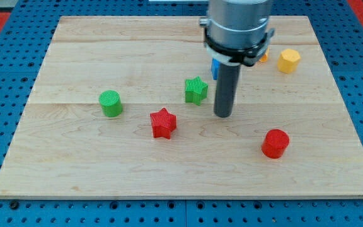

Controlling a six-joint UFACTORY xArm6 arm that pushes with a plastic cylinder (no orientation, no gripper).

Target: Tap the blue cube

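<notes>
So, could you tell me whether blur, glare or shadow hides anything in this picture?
Camera view: sharp, evenly lit, with no glare and only soft shadows. My tip is crisp, right of the green star. The arm, not blur, hides most of the blue cube.

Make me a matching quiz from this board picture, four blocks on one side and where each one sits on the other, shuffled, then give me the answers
Blocks:
1. green cylinder
2. yellow block
3. red cylinder
4. blue cube

Places:
A. mostly hidden behind the arm, toward the view's top from my tip
B. nearest the view's left edge
C. near the view's top right corner of the board
D. toward the view's bottom right from my tip

Pairs: 1-B, 2-C, 3-D, 4-A
</notes>
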